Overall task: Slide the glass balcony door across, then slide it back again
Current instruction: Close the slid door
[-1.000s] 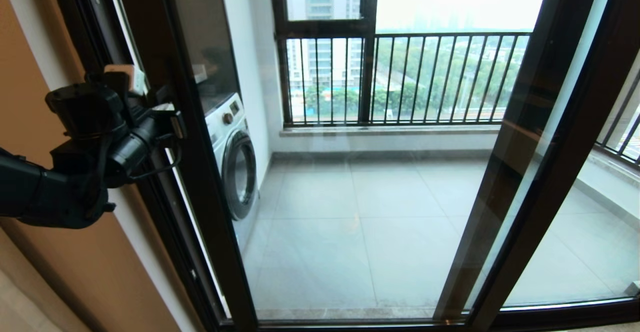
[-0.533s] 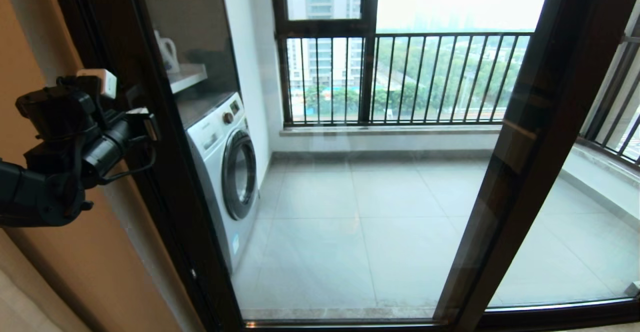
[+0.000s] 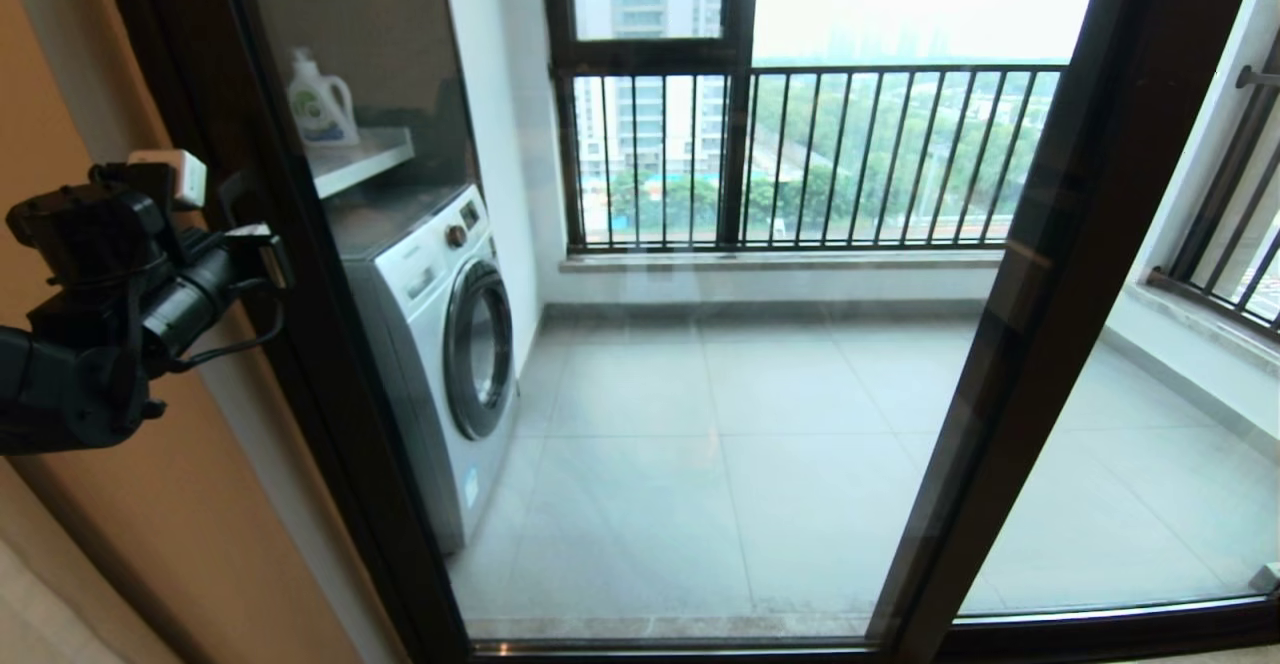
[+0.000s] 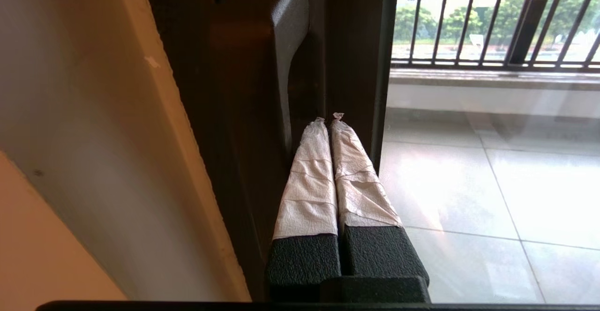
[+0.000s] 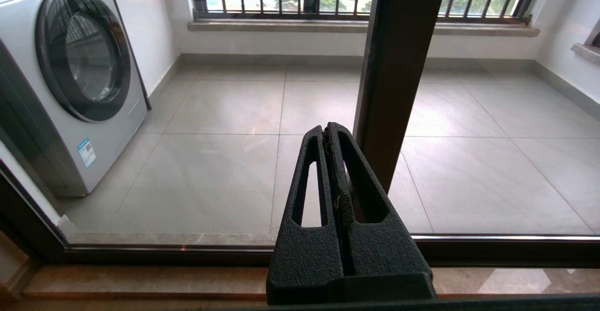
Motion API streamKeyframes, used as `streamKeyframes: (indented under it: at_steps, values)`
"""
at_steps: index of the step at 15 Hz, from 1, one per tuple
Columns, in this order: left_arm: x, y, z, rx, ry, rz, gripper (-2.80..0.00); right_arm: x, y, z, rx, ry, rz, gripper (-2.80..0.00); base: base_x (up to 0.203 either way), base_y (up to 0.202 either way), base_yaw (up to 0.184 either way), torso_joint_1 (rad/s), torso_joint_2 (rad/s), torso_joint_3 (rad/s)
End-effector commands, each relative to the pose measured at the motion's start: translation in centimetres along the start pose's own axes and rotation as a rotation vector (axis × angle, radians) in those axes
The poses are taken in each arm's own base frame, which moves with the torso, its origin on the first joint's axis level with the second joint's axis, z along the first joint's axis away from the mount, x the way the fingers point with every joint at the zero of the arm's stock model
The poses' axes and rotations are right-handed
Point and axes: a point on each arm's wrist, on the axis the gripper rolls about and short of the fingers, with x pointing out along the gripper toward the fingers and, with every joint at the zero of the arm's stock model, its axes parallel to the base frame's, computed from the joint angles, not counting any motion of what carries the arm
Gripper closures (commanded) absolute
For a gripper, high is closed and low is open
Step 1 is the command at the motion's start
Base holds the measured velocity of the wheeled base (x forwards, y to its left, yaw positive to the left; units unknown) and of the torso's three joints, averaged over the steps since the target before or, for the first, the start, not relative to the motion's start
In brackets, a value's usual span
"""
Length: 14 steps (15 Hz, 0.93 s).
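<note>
— Pressing on what, the left gripper [image 4: 326,120]?
— Its fingers [image 4: 309,180] are together, tips against the glass balcony door [image 3: 300,274] beside the handle [image 4: 288,44].
— The right gripper [image 5: 330,130]?
— Fingers together, door frame just beyond.

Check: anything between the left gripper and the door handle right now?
Nothing visible. The left gripper is shut, its taped fingertips tucked in the recess beside the handle on the door upright. The right gripper is shut and idle, low in front of the glass.
</note>
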Motion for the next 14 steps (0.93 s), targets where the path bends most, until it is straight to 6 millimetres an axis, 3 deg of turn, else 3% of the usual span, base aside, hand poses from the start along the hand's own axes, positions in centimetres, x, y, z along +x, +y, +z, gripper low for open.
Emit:
streamKeyframes:
  at_steps: [1, 9, 14]
  values:
    - [0.3, 0.7, -0.4, 0.002, 0.004, 0.011, 0.00, 0.1, 0.0, -0.3, -0.001, 0.013, 0.001, 0.00, 0.000, 0.000, 0.000, 0.000, 0.00, 0.000]
    - [1.2, 3.5, -0.4, 0.009, -0.012, 0.048, 0.00, 0.1, 0.0, -0.3, -0.001, 0.013, 0.001, 0.00, 0.000, 0.000, 0.000, 0.000, 0.00, 0.000]
    - [1.6, 4.3, -0.7, 0.011, -0.011, 0.065, 0.00, 0.1, 0.0, -0.3, -0.001, 0.013, 0.001, 0.00, 0.000, 0.000, 0.000, 0.000, 0.00, 0.000]
